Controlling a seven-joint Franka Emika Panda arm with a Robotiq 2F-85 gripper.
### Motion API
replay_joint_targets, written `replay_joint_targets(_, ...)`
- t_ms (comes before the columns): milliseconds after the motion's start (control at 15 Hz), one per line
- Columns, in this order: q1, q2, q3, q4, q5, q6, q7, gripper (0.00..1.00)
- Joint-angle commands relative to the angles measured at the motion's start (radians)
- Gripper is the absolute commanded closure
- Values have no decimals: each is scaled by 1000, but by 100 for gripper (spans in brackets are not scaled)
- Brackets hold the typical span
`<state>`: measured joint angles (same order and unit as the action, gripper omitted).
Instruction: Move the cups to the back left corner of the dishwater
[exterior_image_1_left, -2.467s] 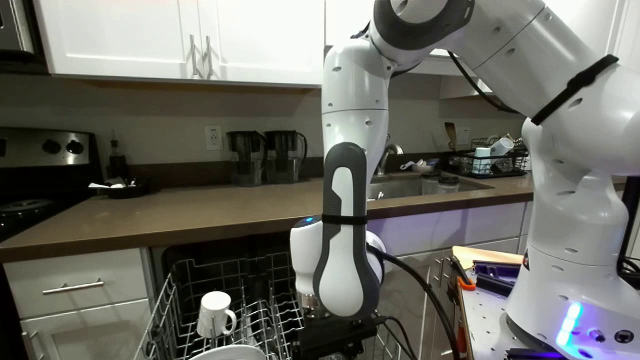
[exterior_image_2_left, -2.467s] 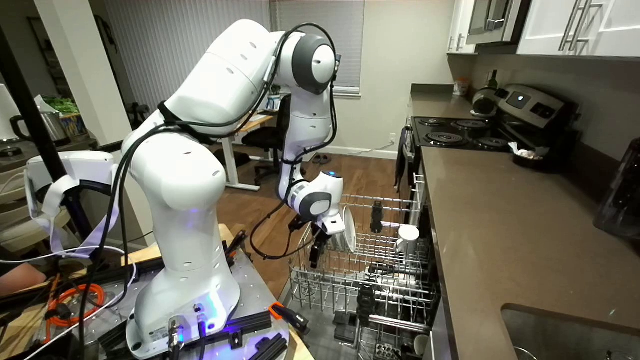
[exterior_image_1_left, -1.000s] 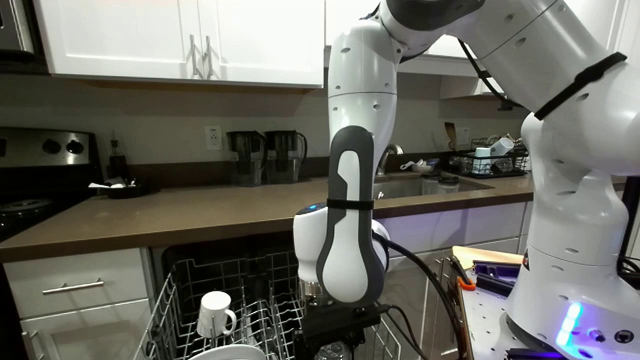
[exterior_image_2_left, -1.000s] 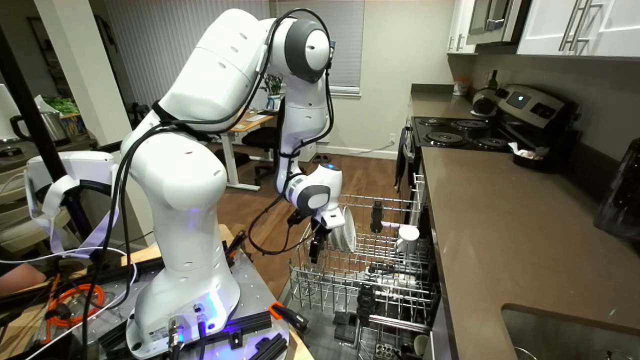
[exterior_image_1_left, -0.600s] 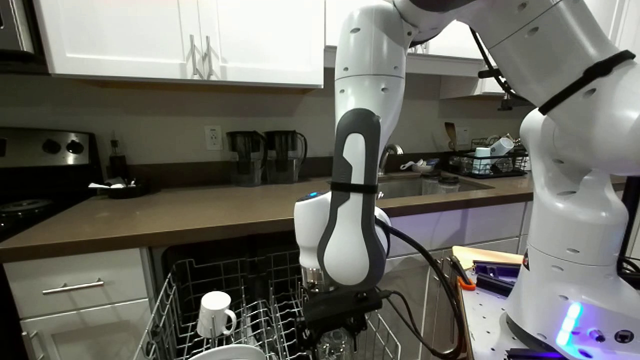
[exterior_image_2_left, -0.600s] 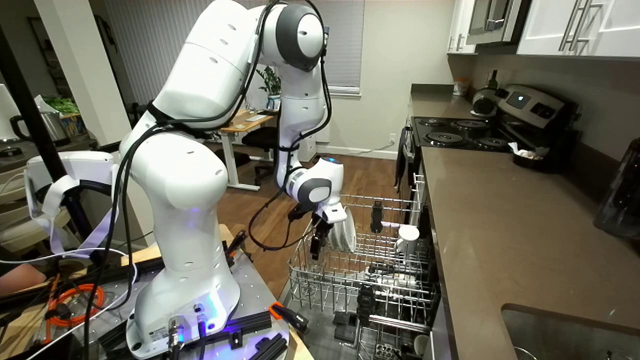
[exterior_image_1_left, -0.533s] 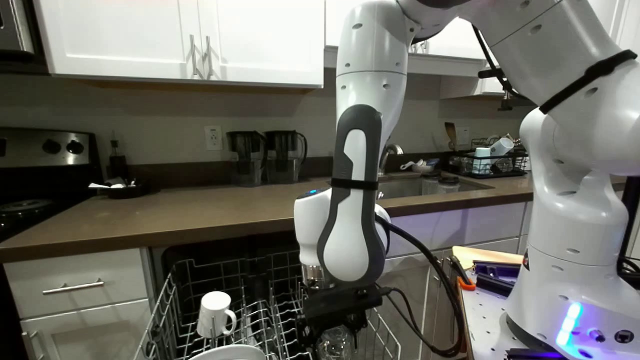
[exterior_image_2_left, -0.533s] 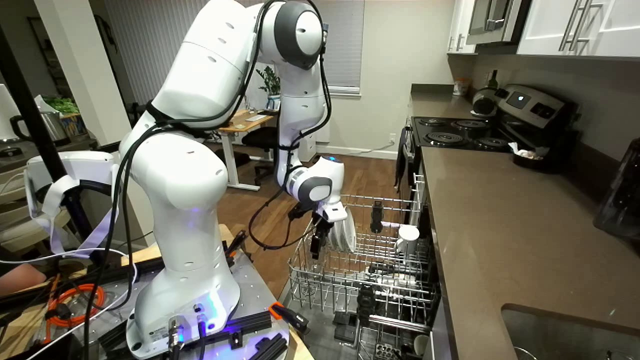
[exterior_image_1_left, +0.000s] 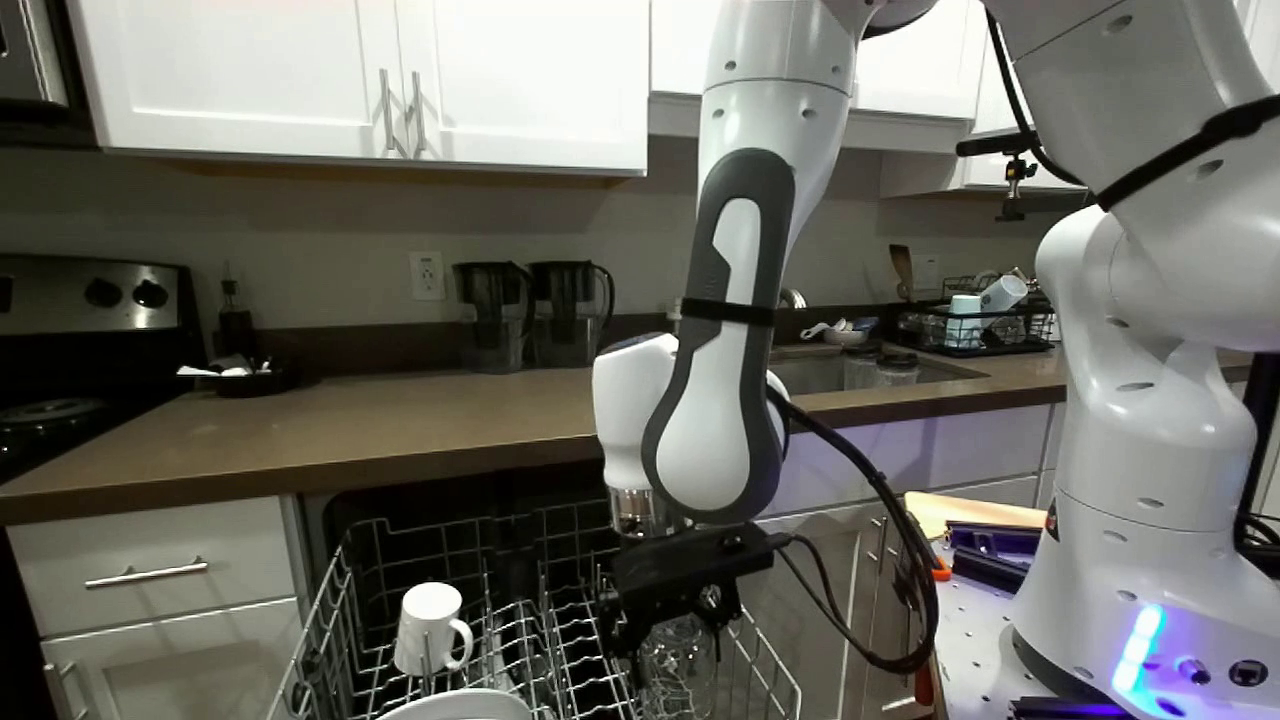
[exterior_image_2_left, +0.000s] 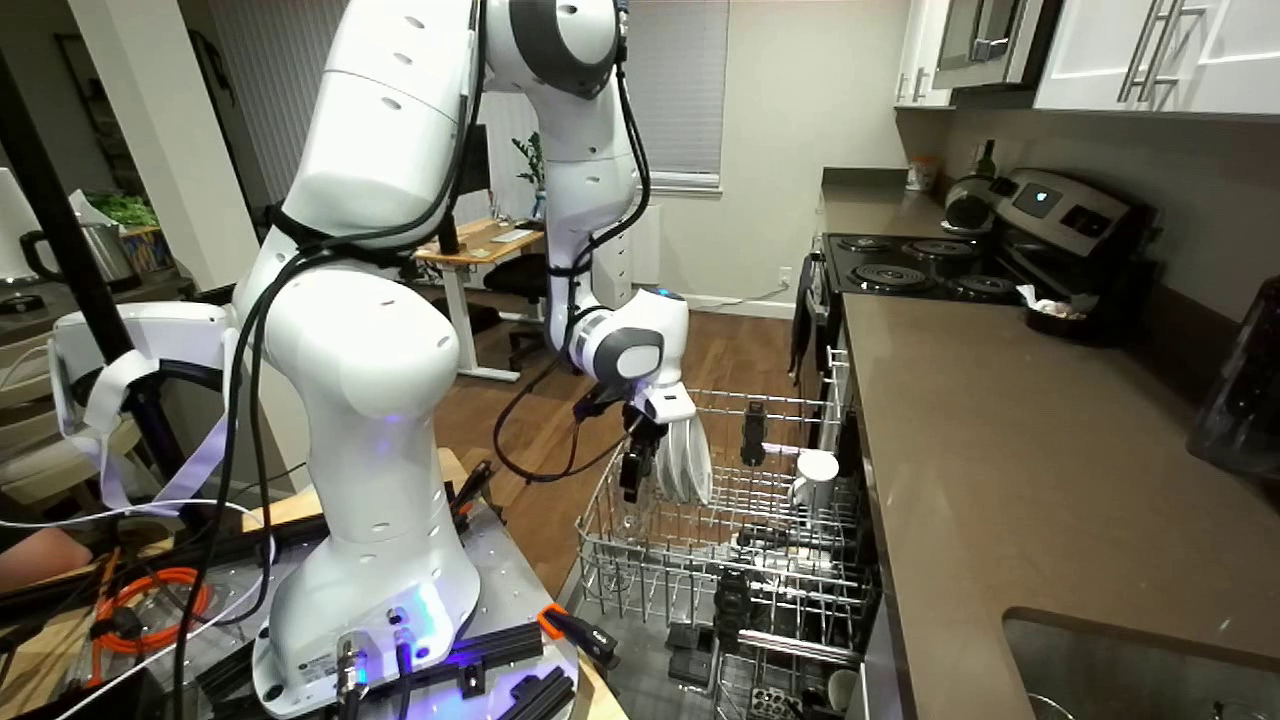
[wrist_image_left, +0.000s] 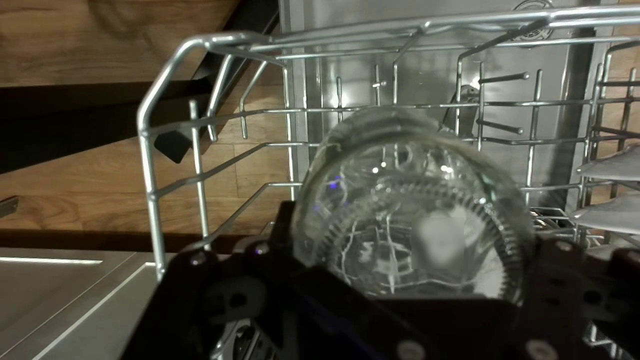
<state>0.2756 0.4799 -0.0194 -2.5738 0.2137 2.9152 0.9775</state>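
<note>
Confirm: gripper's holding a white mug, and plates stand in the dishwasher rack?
Wrong item: the wrist view shows the gripper holding a clear glass. A white mug sits in the dishwasher rack. The plates do stand in that rack.

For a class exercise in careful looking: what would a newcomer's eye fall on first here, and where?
First, probably, the white robot arm, reaching over the wire rack in both exterior views. Next, the clear glass filling the middle of the wrist view, held in the gripper. Then the white mug, bright in the wire rack on the side toward the countertop.
</note>
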Motion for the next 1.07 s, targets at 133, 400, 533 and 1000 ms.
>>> replay_joint_targets(133, 52, -141, -76, -75, -41, -37, 24, 36)
replay_joint_targets(400, 88, -148, -158, -45, -115, -34, 52, 36)
replay_joint_targets(533, 84, -136, -178, -12, -149, -41, 42, 36)
replay_joint_targets(1000, 14, -70, -182, 151, -189, -81, -14, 36)
